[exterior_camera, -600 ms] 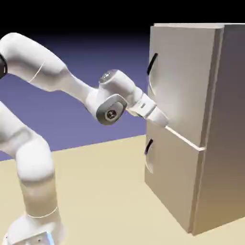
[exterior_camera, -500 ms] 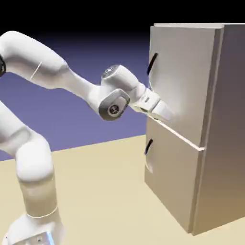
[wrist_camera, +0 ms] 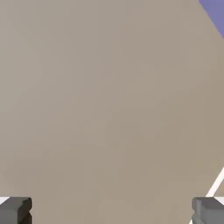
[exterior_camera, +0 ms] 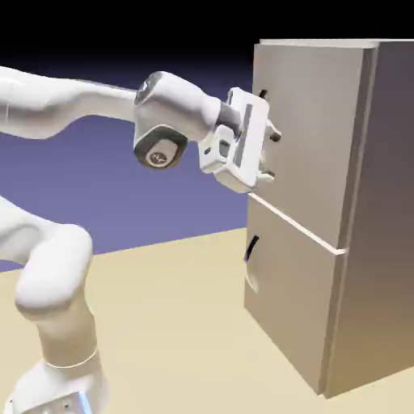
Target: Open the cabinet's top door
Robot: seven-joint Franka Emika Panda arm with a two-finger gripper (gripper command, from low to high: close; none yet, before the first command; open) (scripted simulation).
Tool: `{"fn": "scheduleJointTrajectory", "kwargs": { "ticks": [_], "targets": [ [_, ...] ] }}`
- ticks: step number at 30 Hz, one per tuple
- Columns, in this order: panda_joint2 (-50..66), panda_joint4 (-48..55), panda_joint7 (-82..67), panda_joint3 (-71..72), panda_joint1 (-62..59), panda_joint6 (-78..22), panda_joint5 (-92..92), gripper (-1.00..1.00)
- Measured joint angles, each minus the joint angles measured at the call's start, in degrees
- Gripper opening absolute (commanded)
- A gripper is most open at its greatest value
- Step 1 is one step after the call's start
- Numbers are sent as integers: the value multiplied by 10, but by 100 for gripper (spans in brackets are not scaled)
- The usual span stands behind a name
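Note:
The grey-beige cabinet (exterior_camera: 356, 242) stands at the right of the exterior view. Its top door (exterior_camera: 323, 137) lies flush with the front. My gripper (exterior_camera: 272, 154) is open, its two fingertips (exterior_camera: 276, 136) stacked one above the other and pointing at the door's left edge. The hand covers most of the dark curved handle; only its upper end (exterior_camera: 262, 95) shows. In the hand view the door's plain face (wrist_camera: 105, 96) fills the picture. The open gripper (wrist_camera: 112, 212) has nothing between its grey fingertips (wrist_camera: 15, 210).
The lower door (exterior_camera: 291, 307) with its own dark handle (exterior_camera: 251, 247) sits under a pale seam (exterior_camera: 299, 230), which also shows in the hand view (wrist_camera: 215, 186). Tan tabletop (exterior_camera: 178, 323) lies in front of the cabinet. The blue backdrop (wrist_camera: 215, 11) shows in one corner.
The hand has risen from the seam between the doors to the top door's handle height. It has rolled so the fingers now face the door, spread wide.

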Motion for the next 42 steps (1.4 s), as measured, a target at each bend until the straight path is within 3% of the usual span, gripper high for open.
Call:
{"fn": "scheduleJointTrajectory", "kwargs": {
  "ticks": [33, 38, 39, 42],
  "targets": [
    [-336, 28, 820, 396, -282, -105, 819, 0],
    [-318, 81, 794, 421, -364, -133, 871, 0],
    [-314, 94, 788, 427, -385, -141, 884, -100],
    [-318, 74, 774, 412, -367, -162, 885, -100]
  ]
}}
